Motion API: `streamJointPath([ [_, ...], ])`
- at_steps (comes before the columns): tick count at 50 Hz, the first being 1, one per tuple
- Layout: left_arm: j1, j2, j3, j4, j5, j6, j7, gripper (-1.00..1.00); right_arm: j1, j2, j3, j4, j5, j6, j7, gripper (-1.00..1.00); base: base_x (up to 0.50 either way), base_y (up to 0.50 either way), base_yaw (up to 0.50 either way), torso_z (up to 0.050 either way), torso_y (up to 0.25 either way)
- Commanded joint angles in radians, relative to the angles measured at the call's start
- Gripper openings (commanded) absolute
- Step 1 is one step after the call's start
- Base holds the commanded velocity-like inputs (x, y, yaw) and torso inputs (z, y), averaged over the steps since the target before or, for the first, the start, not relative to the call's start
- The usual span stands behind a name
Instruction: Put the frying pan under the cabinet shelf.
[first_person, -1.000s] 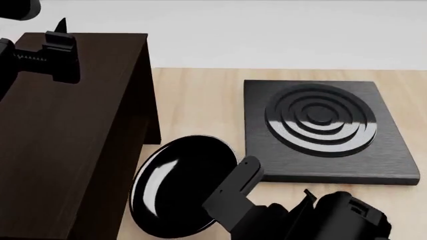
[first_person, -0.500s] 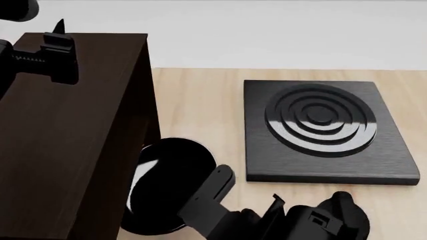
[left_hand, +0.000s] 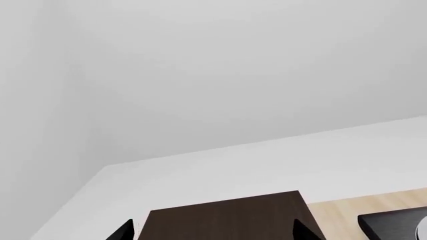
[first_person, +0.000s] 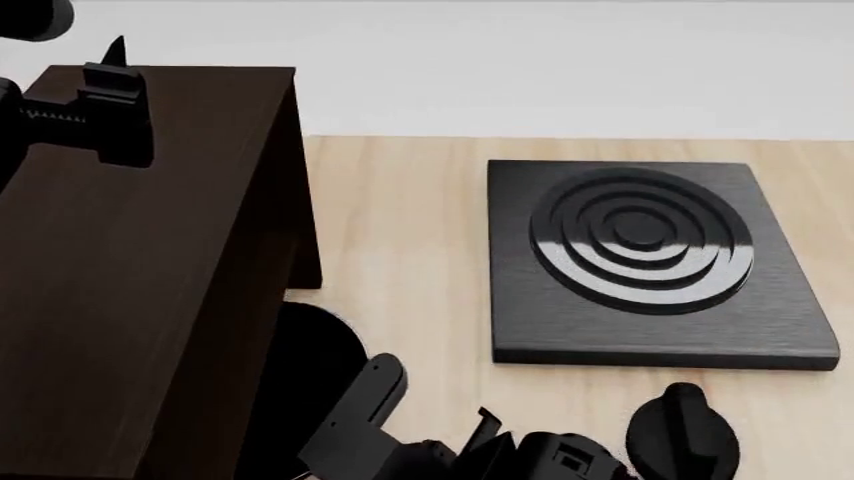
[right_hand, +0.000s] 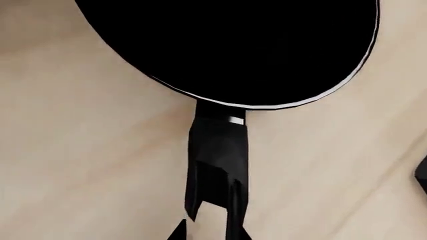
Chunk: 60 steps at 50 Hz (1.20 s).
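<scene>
The frying pan (first_person: 320, 375) lies low on the wooden table, mostly tucked beneath the dark brown cabinet shelf (first_person: 147, 260); only a dark edge shows beside the side panel. In the right wrist view the black pan (right_hand: 233, 45) with its thin silvery rim fills the far part, and its handle (right_hand: 217, 160) runs back between my fingers. My right gripper (first_person: 420, 420) is shut on the handle. My left gripper (first_person: 118, 70) hovers open and empty above the cabinet's top (left_hand: 227, 220).
A square black burner plate (first_person: 641, 260) with concentric rings lies on the table to the right of the cabinet. A small black round knob (first_person: 681, 435) sits near the front edge, right of my right arm. A pale wall stands behind.
My right gripper has moved left with the pan, sliding it from beside the cabinet to mostly beneath it. The knob has come into view. The left arm has barely moved.
</scene>
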<state>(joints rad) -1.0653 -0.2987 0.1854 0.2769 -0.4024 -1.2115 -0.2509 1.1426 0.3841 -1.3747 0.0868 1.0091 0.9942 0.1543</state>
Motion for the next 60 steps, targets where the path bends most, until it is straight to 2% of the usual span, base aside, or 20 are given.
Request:
streamJointPath([
  [1, 0.005, -0.003, 0.003, 0.002, -0.003, 0.004, -0.002, 1.00, -0.012, -0.083, -0.036, 0.095, 0.015, -0.097, -0.145, -1.00, 0.00, 0.00, 0.00, 0.000, 0.000],
  [26, 0.019, -0.015, 0.010, -0.014, -0.002, 0.028, -0.004, 1.00, 0.008, -0.380, -0.117, 0.601, -0.182, -0.363, -0.436, -1.00, 0.00, 0.00, 0.01, -0.001, 0.000],
  [48, 0.007, -0.019, 0.000, 0.015, -0.019, -0.004, -0.017, 1.00, 0.030, -0.384, -0.160, 0.581, -0.127, -0.446, -0.413, -1.00, 0.01, 0.01, 0.02, -0.006, 0.000],
  [49, 0.006, -0.020, 0.001, 0.018, -0.019, -0.005, -0.017, 1.00, 0.036, -0.384, -0.159, 0.580, -0.119, -0.431, -0.404, 1.00, 0.01, 0.01, 0.02, -0.011, 0.000],
  [51, 0.006, -0.020, -0.002, 0.019, -0.021, -0.007, -0.018, 1.00, 0.037, -0.383, -0.149, 0.581, -0.126, -0.464, -0.378, 1.00, 0.00, 0.01, 0.02, -0.005, 0.000],
  [55, 0.007, -0.023, -0.005, 0.025, -0.025, -0.012, -0.019, 1.00, 0.052, -0.348, -0.137, 0.501, -0.091, -0.414, -0.345, 1.00, 0.00, 0.01, 0.02, -0.003, 0.000],
  [60, 0.008, -0.028, -0.012, 0.032, -0.029, -0.017, -0.020, 1.00, 0.071, -0.250, -0.115, 0.284, -0.036, -0.328, -0.231, 1.00, 0.00, 0.01, 0.00, 0.000, 0.000],
])
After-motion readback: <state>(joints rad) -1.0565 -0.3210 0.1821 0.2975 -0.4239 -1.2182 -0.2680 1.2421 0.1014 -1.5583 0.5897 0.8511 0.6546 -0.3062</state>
